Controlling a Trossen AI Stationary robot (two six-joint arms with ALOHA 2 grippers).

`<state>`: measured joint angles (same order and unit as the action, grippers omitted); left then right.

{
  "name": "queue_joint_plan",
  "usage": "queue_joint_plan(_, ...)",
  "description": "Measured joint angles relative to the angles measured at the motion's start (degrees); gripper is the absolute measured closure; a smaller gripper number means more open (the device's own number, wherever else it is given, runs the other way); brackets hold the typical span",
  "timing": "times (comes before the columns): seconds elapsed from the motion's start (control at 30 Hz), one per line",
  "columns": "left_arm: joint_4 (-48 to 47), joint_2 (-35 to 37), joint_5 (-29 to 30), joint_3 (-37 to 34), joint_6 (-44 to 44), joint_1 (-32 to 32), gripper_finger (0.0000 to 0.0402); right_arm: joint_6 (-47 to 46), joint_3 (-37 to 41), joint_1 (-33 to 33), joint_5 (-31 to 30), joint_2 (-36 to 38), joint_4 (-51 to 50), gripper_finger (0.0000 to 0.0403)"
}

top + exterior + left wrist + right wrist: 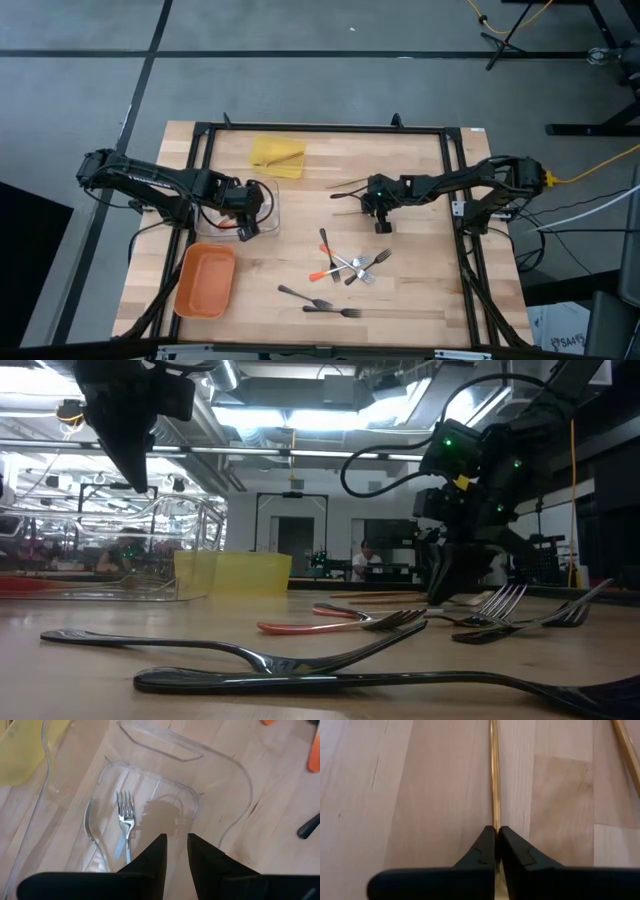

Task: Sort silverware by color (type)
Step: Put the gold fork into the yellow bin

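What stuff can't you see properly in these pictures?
- Gold metal utensil: right wrist view, its near end is hidden between the right gripper fingers, so its type is unclear.
- Silver fork in the clear tray: left wrist view, its handle end is hidden behind the left gripper.
- Pile of silverware: high view, too small to count.
- Yellow tray: low view, its inside is hidden by its wall.

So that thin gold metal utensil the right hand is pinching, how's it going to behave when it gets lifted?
The gold metal utensil looks thin, so it is probably light and fairly stiff. The right hand is shut on one end of it, so the long free end may droop or swivel. It lies flat on the table, so rolling seems unlikely.
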<state>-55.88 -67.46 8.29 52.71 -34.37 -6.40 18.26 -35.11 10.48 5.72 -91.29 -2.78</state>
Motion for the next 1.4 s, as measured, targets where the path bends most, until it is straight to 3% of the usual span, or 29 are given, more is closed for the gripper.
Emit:
queue_joint_plan(0.5,3.59,0.00,0.00,-0.02,0.46,-0.02,0.0331,-9.07,-1.45,0.07,-0.81,-0.37,7.08,0.0401)
queue_joint_plan(0.97,9.32,0.00,0.52,-0.02,0.47,-0.02,0.0331,-22.42,-1.52,0.06,-2.21,-0.24,34.29,0.0402)
queue_joint_plan(1.17,14.73,0.00,5.61,-0.02,0.52,-0.02,0.0331,-27.17,-1.53,0.04,-6.61,-0.17,47.03,0.0402)
queue_joint_plan(1.4,23.10,0.00,16.62,-0.02,0.55,0.00,0.0331,-27.44,-1.58,0.04,-12.02,-0.15,59.57,0.0402)
